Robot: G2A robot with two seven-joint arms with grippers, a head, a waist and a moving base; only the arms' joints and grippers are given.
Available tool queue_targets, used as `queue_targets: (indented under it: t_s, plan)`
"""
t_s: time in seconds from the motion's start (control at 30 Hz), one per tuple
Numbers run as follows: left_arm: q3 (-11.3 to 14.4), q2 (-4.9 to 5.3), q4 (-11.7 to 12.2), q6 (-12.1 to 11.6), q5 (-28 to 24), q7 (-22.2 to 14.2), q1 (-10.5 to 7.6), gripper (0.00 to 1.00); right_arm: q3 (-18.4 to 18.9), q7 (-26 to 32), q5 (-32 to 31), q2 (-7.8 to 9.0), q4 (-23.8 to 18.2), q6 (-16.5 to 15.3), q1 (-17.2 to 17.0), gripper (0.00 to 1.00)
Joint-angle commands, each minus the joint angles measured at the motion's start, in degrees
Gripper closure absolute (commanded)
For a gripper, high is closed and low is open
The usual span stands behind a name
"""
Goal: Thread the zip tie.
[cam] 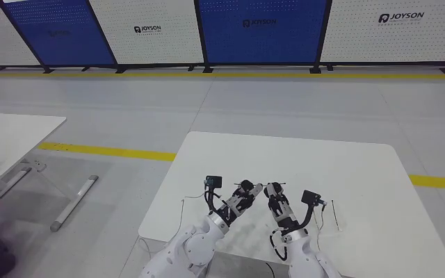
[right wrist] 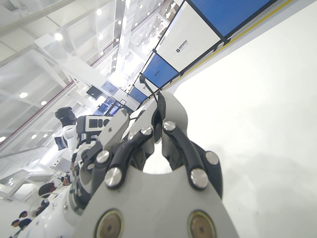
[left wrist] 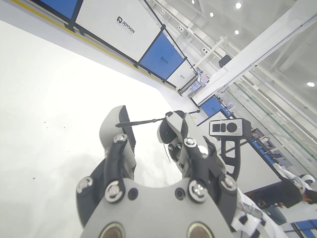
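Note:
A black zip tie (right wrist: 148, 87) is pinched in my right gripper (right wrist: 158, 101), which is shut on it, and its head pokes out past the fingertips. My left gripper (left wrist: 146, 125) is open just beside it. The zip tie's strap (left wrist: 138, 123) crosses the gap between the left fingers, and its pointed tip rests against one black pad (left wrist: 126, 122). In the top view both grippers, left (cam: 245, 187) and right (cam: 273, 189), are held close together over the near part of the white table (cam: 348, 167).
A thin dark strip (cam: 335, 214) lies on the table beside the right arm, and the left wrist camera's cable hangs near the table's left edge. The far half of the table is bare. Blue and white panels (cam: 264, 31) stand beyond the floor.

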Motion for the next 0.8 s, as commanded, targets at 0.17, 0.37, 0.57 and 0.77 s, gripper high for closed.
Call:
queue_targets:
  t_s: [0.17, 0.37, 0.57, 0.77]
  plan:
    - [0.03, 0.0, 0.02, -0.02, 0.11, -0.13, -0.12, 1.0, 0.14, 0.04, 0.04, 0.02, -0.11, -0.02, -0.02, 1.0]
    - [0.01, 0.02, -0.09, -0.16, 0.07, -0.4, -0.11, 1.0, 0.11, 0.4, -0.14, 0.05, -0.36, 0.0, -0.1, 1.0]
    - [0.0, 0.04, -0.29, -0.32, 0.08, -0.54, -0.05, 1.0, 0.04, 0.85, -0.37, 0.09, -0.62, 0.09, -0.17, 1.0]
    - [-0.13, 0.08, -0.58, -0.5, 0.03, -0.52, 0.1, 1.0, -0.01, 0.92, -0.5, 0.1, -0.74, 0.14, -0.2, 1.0]
